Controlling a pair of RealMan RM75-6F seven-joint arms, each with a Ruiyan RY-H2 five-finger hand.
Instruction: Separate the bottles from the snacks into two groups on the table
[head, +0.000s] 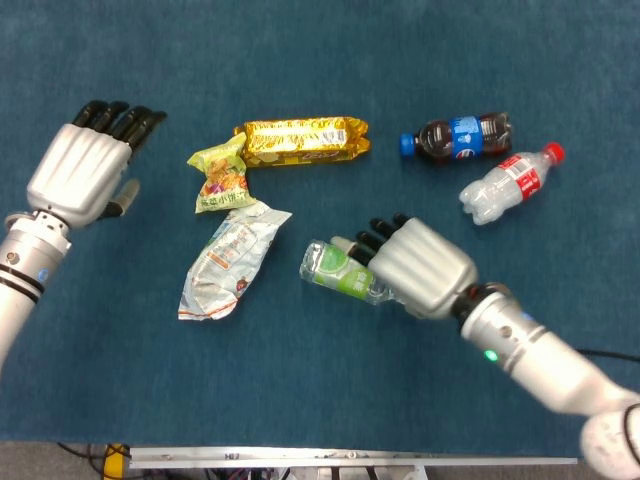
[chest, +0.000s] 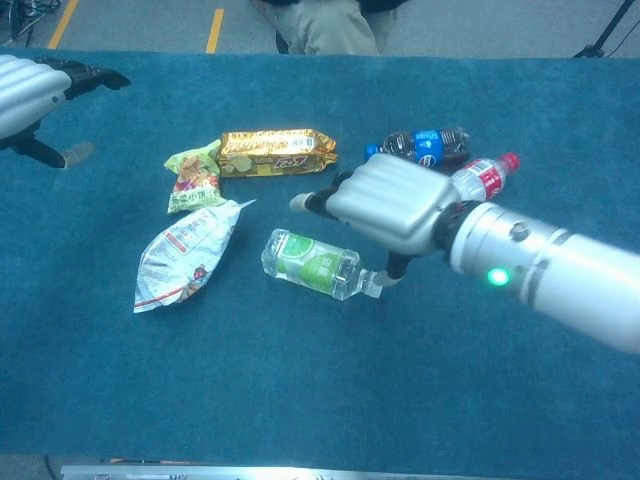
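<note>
Blue carpet-like cloth (head: 330, 400) covers the table, and a seated person's legs (chest: 330, 25) are seen beyond its far edge in the chest view. At the centre, the right hand (head: 415, 265) is spread over the cap end of the green bottle (head: 335, 268), fingers apart and reaching across it; whether the bottle is actually gripped cannot be told, since the palm hides the contact. The bottle lies on its side, clear, with a green label, its cap hidden under the hand in the head view but visible beside the thumb in the chest view. Behind the hand, a cola bottle (head: 457, 136) with a blue cap and a clear red-capped bottle (head: 507, 184) lie close together on their sides. To the left, a white snack bag (head: 228, 266) lies just beside the green bottle, with a yellow-green bag (head: 222, 177) and a gold packet (head: 301, 140) beyond it. The left hand (head: 83, 170) is held open, empty, well apart from the snacks at the table's left side.
</note>
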